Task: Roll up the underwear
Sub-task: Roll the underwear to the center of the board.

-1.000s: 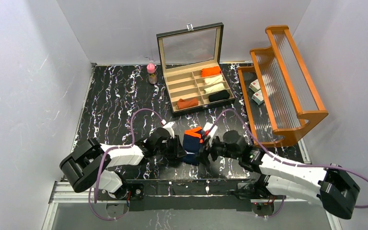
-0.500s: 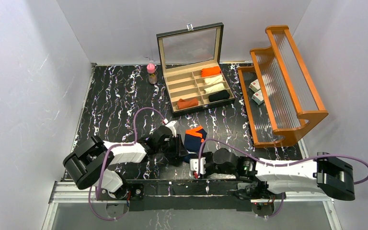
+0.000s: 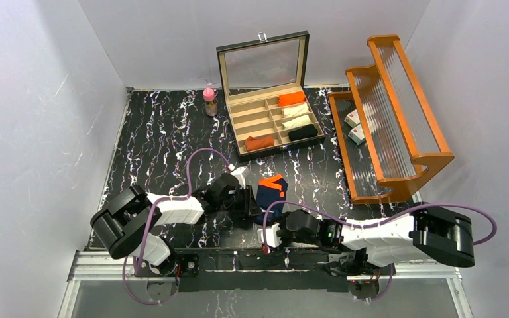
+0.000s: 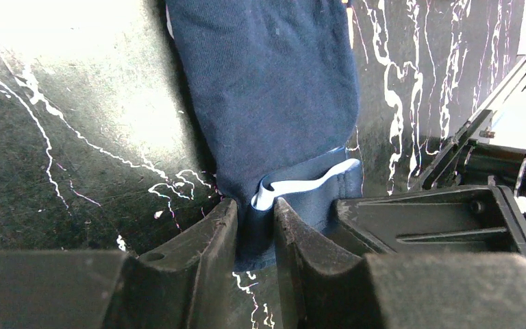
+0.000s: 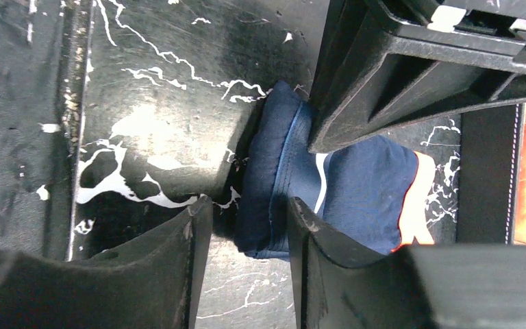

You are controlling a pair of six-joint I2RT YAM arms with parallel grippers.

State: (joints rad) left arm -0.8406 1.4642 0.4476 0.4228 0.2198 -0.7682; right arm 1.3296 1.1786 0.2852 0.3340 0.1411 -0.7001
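Note:
The navy underwear point(image 3: 270, 191) with orange trim lies folded on the black marble table, in front of the box. My left gripper point(image 3: 249, 205) reaches in from the left, low on the table. It is shut on the cloth's near edge point(image 4: 274, 82), and navy cloth with a pale blue band is pinched between its fingers point(image 4: 255, 205). My right gripper point(image 3: 267, 233) lies at the table's near edge, just below the garment. Its jaws point(image 5: 246, 212) stand open around the thick folded edge point(image 5: 267, 178). That fold touches the right finger, with a gap to the left one. A rust-orange roll point(image 3: 259, 142) sits in the box.
An open compartment box point(image 3: 235, 119) with a glass lid stands at the back, holding orange, cream and black rolls. A pink-capped bottle point(image 3: 209, 99) stands to its left. A wooden rack point(image 3: 397, 112) with small cartons point(image 3: 353, 126) fills the right side. The metal rail runs along the near edge.
My right arm has lowered and turned at the underwear's near edge, and its jaws have narrowed around the near fold. The left gripper kept its grip and barely shifted.

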